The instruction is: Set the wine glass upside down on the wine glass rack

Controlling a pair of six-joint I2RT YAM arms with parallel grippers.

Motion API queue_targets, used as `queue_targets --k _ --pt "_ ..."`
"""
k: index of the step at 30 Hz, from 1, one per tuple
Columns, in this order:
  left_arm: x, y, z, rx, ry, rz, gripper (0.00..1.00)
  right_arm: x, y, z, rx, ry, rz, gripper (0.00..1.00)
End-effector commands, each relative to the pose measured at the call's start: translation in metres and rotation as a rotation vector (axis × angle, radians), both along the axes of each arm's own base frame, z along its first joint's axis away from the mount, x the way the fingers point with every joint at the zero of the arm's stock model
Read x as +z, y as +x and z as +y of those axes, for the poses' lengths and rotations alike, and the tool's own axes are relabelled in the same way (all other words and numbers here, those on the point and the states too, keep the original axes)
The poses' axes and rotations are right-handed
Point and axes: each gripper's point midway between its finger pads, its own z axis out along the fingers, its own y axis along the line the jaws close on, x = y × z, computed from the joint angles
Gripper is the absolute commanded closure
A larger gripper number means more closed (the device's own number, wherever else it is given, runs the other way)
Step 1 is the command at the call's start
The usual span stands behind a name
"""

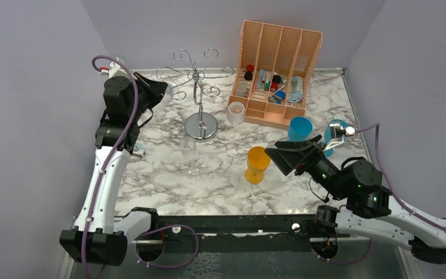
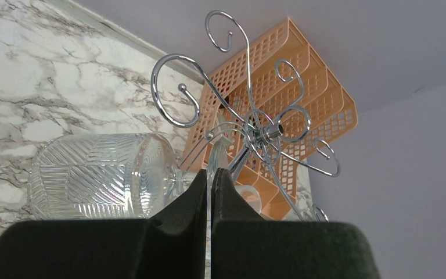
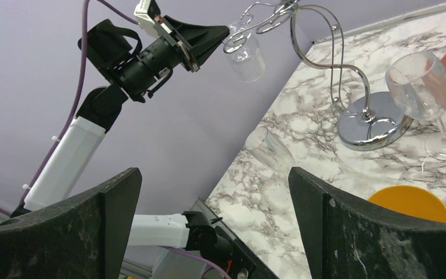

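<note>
Closest in the left wrist view, the left end effector (image 2: pixel 211 174) has its jaws pressed together on the flat foot of the wine glass (image 2: pixel 99 174). The ribbed clear bowl sticks out to one side of them. The glass is off the surface (image 1: pixel 162 192), right up among the curled arms of the wine glass rack (image 2: pixel 267 131). From the right wrist view its bowl hangs downward below a scroll, so it looks already turned over.

I judge the task well along: the glass is picked up, inverted and brought to the rack. What remains is seating the foot in an arm, letting go and backing the arm away. Whether the foot already rests in the wire I cannot tell, since metal and glass overlap there.

The right end effector (image 3: pixel 215 232) stands wide open and empty, high over the surface near an orange goblet (image 1: pixel 257 164). A second clear glass (image 3: pixel 424 87) stands upright beside the rack's disc base.

No brand, label or writing can be read. The small items in the orange slotted organiser (image 1: pixel 276 70) are too tiny to make out.
</note>
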Motion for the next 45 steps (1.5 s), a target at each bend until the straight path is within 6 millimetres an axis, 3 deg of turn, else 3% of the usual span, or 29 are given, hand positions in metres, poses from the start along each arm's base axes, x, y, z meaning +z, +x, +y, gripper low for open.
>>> queue_targets --k 1,4,14,32,45 --pt "0.051 0.002 -0.002 -0.015 -0.044 -0.159 1.0 0.009 -0.001 -0.005 -0.007 0.021 0.007 0.0" --pt "0.049 0.003 0.003 0.003 -0.072 -0.155 1.0 0.009 -0.002 -0.005 -0.003 0.02 0.007 0.0" --pt "0.047 0.006 -0.008 -0.06 -0.193 -0.153 1.0 0.007 0.0 -0.005 -0.013 0.02 0.01 0.0" --pt "0.045 0.016 -0.003 -0.065 -0.227 -0.174 1.0 0.008 -0.003 -0.005 0.001 0.028 0.015 0.0" --pt "0.029 0.029 0.0 -0.079 -0.295 -0.158 1.0 0.009 -0.005 -0.005 0.016 0.035 0.019 0.0"
